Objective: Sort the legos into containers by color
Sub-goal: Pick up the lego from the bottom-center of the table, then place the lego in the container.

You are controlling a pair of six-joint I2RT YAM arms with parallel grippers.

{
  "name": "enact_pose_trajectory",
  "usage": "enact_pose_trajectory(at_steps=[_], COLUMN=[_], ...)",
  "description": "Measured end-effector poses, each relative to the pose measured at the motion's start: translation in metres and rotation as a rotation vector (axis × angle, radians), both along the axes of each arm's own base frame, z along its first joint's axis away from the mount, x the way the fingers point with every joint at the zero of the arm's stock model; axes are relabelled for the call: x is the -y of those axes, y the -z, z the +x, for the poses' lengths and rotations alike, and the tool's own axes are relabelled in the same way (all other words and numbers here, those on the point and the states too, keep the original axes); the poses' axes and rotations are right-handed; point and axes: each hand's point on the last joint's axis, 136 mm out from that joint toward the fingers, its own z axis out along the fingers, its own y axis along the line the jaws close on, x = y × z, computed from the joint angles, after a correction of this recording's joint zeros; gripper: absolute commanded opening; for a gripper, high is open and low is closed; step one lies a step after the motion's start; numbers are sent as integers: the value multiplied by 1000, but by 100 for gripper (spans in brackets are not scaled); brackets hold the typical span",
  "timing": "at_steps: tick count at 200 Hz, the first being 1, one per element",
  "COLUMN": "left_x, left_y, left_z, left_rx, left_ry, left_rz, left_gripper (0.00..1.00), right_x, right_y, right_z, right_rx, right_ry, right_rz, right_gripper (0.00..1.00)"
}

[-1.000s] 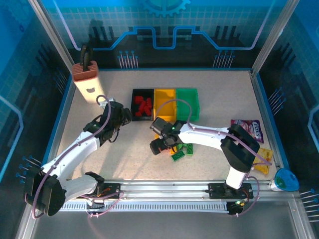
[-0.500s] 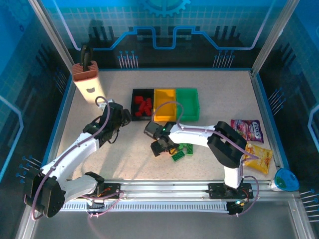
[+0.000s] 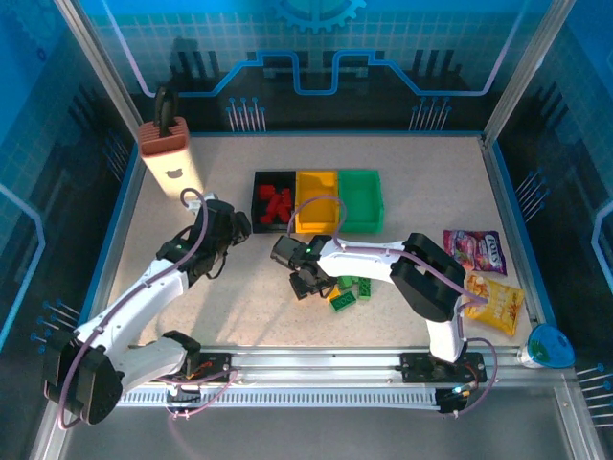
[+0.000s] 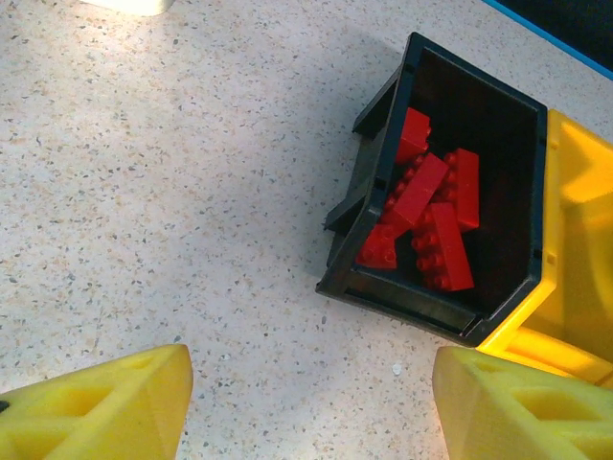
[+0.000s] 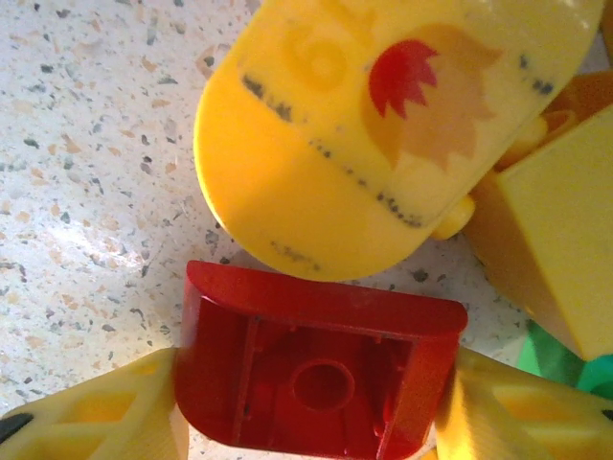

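Right claw (image 5: 312,410) grips a red brick (image 5: 321,316) on the worktop (image 5: 86,144). Left claw (image 4: 311,402) hangs released beside the black bin (image 4: 362,203).

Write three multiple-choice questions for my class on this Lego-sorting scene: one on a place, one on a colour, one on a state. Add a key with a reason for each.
1. Which bin stands in the middle of the row? A black, B yellow, C green.
2. What colour are the bricks in the black bin? A red, B green, C yellow.
3. How does the red brick between the jaws of the right gripper lie? A studs toward the wrist camera, B hollow underside toward the wrist camera, C inside a bin.
Key: 1 B, the yellow bin sits between the black bin and the green bin. 2 A, all are red. 3 B, its open underside and round tube show.
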Motion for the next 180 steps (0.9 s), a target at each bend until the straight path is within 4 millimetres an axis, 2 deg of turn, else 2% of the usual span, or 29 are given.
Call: enact_pose_trajectory(at_steps=[24,49,73,93,117,131,144,180], left_x=[-1,-3,-5,-5,-6,-8,-9,-11], left_y=[0,1,4,6,9,12,13,11], left_z=[-3,-9,-16,-24,-35,-41,-45,-52], left_rx=[4,10,9,9,12,8,6,11], left_ry=[0,0,0,-1,3,-3,-4,-4], left_rz=[-1,-4,-8,-22,-33,-40,-42,-48], left_gripper=[67,67,67,67,66,66,66,66], right_x=[-7,-26,-55,-72,-88,-96,-102,-111], right_y=[-6,-36,-85,-125,-155,-158,-153,-117], right_z=[2,15,47,77,112,131,147,184], right_rx=[15,74,178,262,330,345,344,316], right_ry=[-26,-70,-96,-102,-103,-103,-100,-96], right_rz=[20,83,194,280,349,368,375,347], right_gripper=[56,56,56,56,56,55,56,55])
